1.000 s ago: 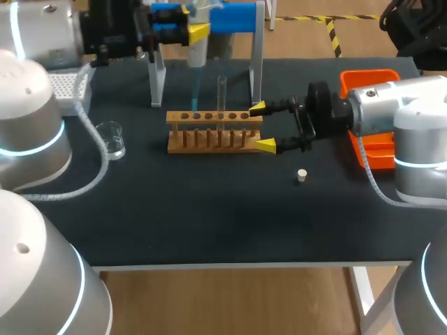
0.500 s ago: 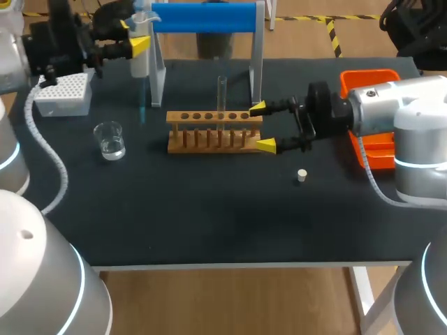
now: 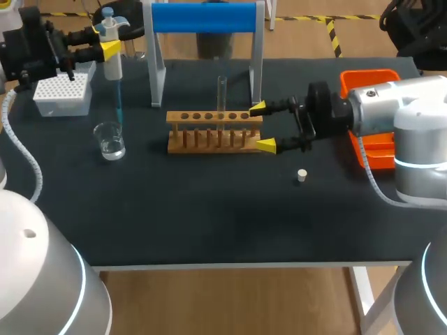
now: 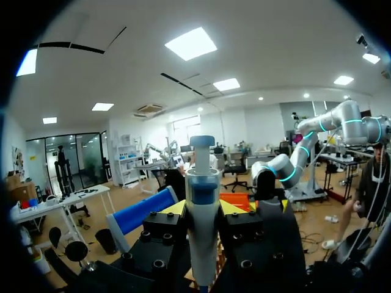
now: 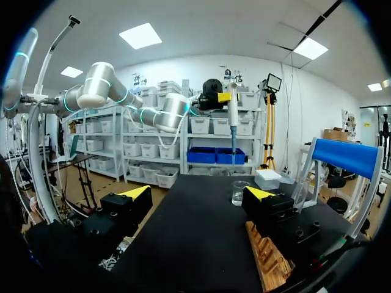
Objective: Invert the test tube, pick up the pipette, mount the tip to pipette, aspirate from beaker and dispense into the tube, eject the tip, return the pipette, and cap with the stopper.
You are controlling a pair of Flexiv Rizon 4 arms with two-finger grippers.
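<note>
Hanging upright over the far left of the tabletop (image 3: pixel 209 216), the pipette (image 3: pixel 112 64) was clamped by its white body in the left jaws, which pressed on it from two sides. Its slim blue tip (image 3: pixel 118 105) pointed down at the mouth of the beaker (image 3: pixel 110 139), which held a little clear liquid; whether the tip reached the liquid could not be told. The white tip box (image 3: pixel 61 94) sat just behind the beaker. On the middle of the black surface, a wooden rack (image 3: pixel 214 132) held one clear test tube (image 3: pixel 221 91) upright. The right jaws stood wide open at the rack's right end. A small white stopper (image 3: pixel 302 175) lay near them, an orange tray (image 3: pixel 363 78) was partly hidden behind the right arm, and a blue-barred stand (image 3: pixel 202 17) rose behind the rack.
</note>
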